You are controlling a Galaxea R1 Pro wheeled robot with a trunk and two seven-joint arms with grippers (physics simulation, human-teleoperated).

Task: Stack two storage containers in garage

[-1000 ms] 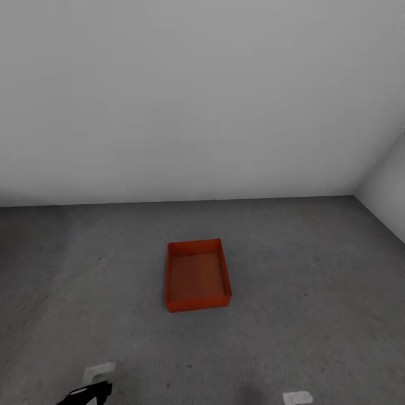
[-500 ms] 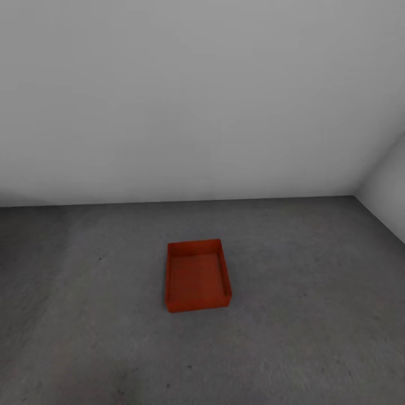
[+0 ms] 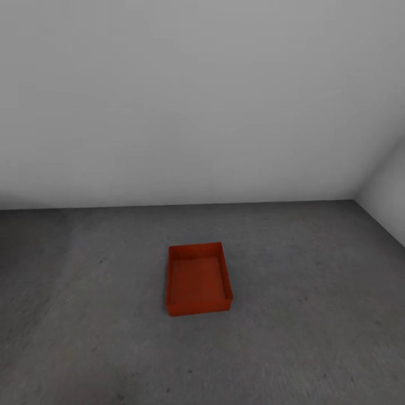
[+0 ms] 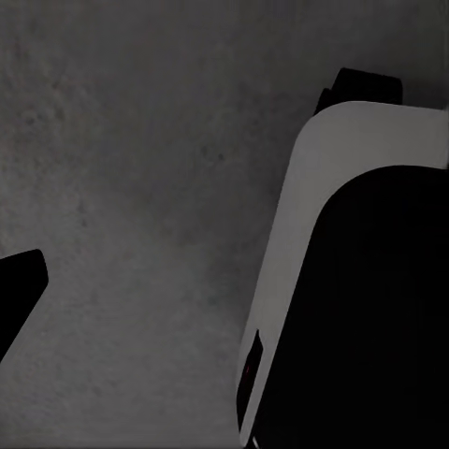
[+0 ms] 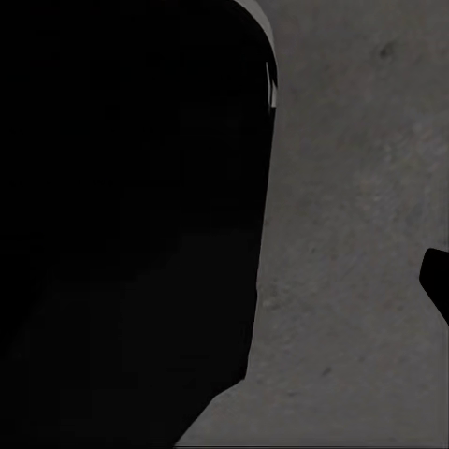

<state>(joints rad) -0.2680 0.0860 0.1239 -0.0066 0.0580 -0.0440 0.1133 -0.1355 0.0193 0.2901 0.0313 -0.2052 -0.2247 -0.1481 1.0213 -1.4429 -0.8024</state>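
Garage, bare corner. One storage container (image 3: 198, 278) sits flat on the floor (image 3: 315, 315), out in the open, well apart from the white back wall (image 3: 202, 101) and from the side wall (image 3: 388, 197) at the right. Nothing stacked on it, nothing inside it as far as I can see.

Progress, by my reckoning: first half done. One bin delivered and set down on the concrete. The second bin is still to be fetched from the living room, brought here and lowered onto this one. So roughly midway, with the more exacting step (the stacking) still ahead.

The bin itself: red-orange, rectangular, open-topped, straight low walls, level on the ground, its long side running away from the robot, slightly skewed to the wall line. Inner base a shade lighter than the outer front wall. Upright, not tipped; rim looks even all round.

Pincers: the wrist views look down at grey concrete past dark bulky robot parts (image 4: 365, 281) with a pale casing edge. A dark sliver at the frame edge in each may be a fingertip. Cannot tell whether either pincer is released or clenched; no bin shows in front of either.
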